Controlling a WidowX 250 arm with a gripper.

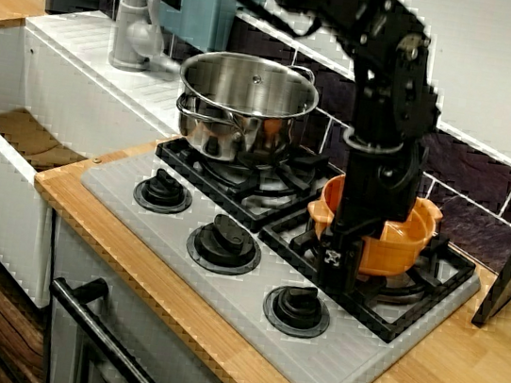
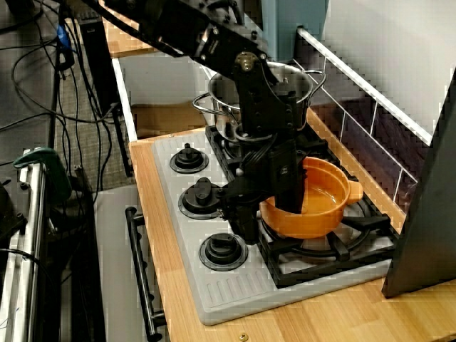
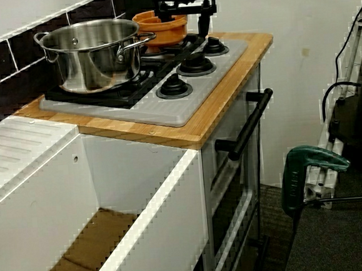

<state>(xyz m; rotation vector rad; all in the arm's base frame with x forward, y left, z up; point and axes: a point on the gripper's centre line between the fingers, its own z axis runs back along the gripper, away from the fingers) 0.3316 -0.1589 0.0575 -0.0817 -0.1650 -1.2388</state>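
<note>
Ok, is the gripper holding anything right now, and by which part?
Nothing looks gripped. The gripper is open, its fingers straddling the knob-side rim of the orange pot, one inside and one outside.

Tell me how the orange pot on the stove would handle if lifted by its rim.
The orange pot looks like thin moulded plastic, so it is probably light and stiff. Its glossy, smooth wall may slip in a rim grip. Wide and low on the grate, it seems unlikely to tip, though it might slide.
</note>
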